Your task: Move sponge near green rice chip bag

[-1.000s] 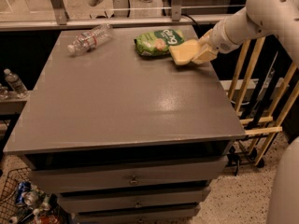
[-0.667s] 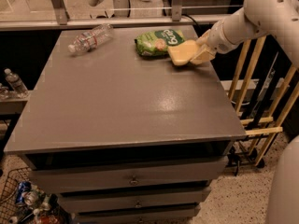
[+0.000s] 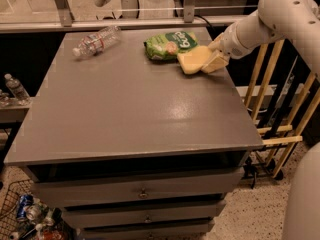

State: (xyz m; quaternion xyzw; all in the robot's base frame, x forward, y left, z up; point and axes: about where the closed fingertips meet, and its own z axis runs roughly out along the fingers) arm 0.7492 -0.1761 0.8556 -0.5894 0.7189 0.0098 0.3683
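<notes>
The pale yellow sponge [image 3: 193, 59] lies at the far right of the grey table top [image 3: 130, 104], just to the right front of the green rice chip bag [image 3: 169, 44]; its corner is close to the bag. My gripper [image 3: 212, 60] reaches in from the right on the white arm [image 3: 265, 19] and sits at the sponge's right end, its pale fingers around that end.
A clear plastic water bottle [image 3: 96, 41] lies on its side at the far left of the table. Wooden rails [image 3: 272, 109] stand to the right of the table. Drawers [image 3: 142, 191] are below the top. A small bottle [image 3: 17, 89] stands at the left.
The sponge and my gripper have stayed almost in place beside the green bag; at most a slight shift toward the table.
</notes>
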